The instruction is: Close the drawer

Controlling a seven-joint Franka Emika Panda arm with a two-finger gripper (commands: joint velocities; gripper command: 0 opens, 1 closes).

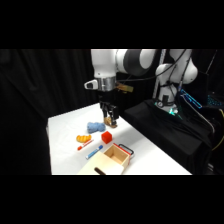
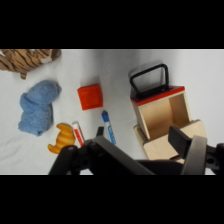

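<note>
On the white table [image 1: 65,125] I count one of each thing, approx. 7 items: 1 drawer [image 2: 162,112], 1 red cube [image 2: 90,97], 1 blue cloth toy [image 2: 39,106], 1 orange toy [image 2: 62,138], 1 tiger-striped toy [image 2: 26,58], 1 marker w/ red body [image 2: 78,134] and 1 marker w/ blue body [image 2: 108,127]. The drawer is light tan wood w/ red trim on its front and a dark loop handle [image 2: 149,80]; it stands pulled out of its tan box [image 2: 172,140], so the inside is open to see, and it shows nothing in it. In side view the drawer [image 1: 119,153] sits at the near edge of the table, handle pointing to the right, just beside the red cube [image 1: 106,137] and the blue marker [image 1: 94,151]. The 2 markers lie near each other, between orange toy and drawer. Blue cloth toy is left of the cube in wrist view, tiger toy at the top left corner, well apart from the drawer. The gripper [image 1: 111,120] hangs above the table behind the cube, not touching any item; its fingers are apart. No readable brand, label or writing on any thing, also not on the markers
</note>
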